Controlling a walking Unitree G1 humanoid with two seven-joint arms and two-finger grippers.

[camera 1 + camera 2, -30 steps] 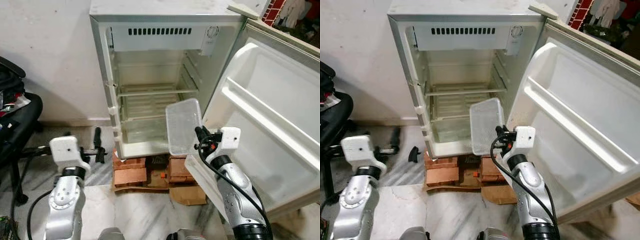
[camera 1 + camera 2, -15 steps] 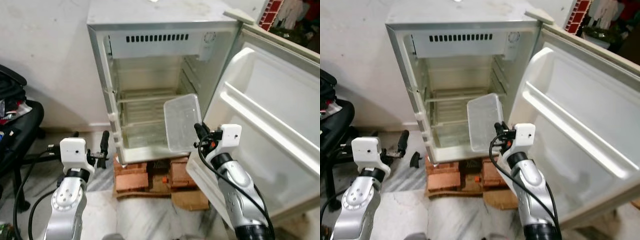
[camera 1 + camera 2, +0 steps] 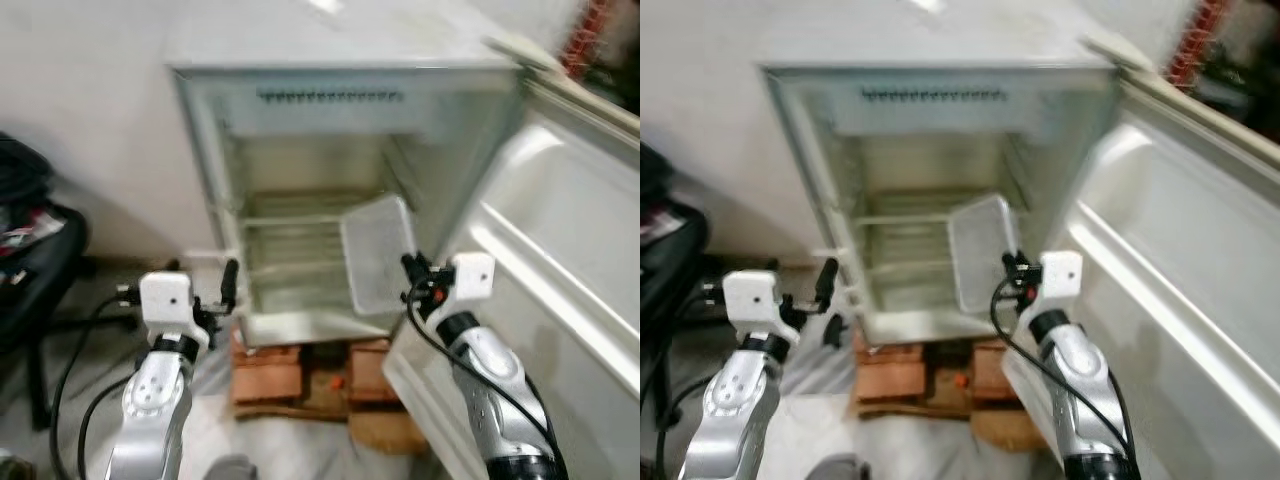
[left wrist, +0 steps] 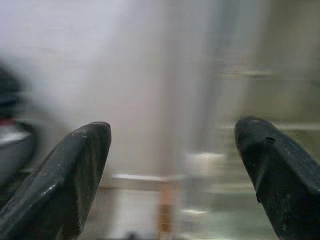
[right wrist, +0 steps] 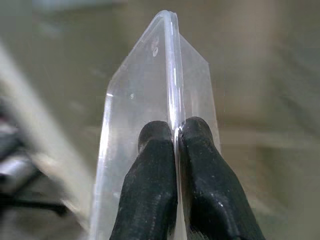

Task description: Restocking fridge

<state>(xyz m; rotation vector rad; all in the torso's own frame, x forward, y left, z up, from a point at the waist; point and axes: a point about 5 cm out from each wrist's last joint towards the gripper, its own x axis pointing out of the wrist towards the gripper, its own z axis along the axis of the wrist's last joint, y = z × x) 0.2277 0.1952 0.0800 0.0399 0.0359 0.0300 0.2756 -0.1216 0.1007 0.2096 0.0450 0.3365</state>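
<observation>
A small white fridge (image 3: pixel 200 150) stands open before me on brick blocks, its shelves bare. My right gripper (image 3: pixel 410 268) is shut on the rim of a clear plastic container (image 3: pixel 378 254), held on edge in front of the fridge's lower compartment. In the right wrist view the two fingers (image 5: pixel 155 170) pinch the container's edge (image 5: pixel 170 60). My left gripper (image 3: pixel 228 280) is beside the fridge's left side, open, with nothing between its fingers (image 4: pixel 80 170). The views are blurred.
The fridge door (image 3: pixel 570 250) swings wide open on my right, close to my right arm. Red brick blocks (image 3: pixel 265 375) and cardboard lie under the fridge. A black chair (image 3: pixel 30 270) stands at the left against the white wall.
The camera has moved closer to the fridge and blurred. The container in my right gripper has gone nearer to the fridge opening. My left gripper has moved toward the fridge's left side.
</observation>
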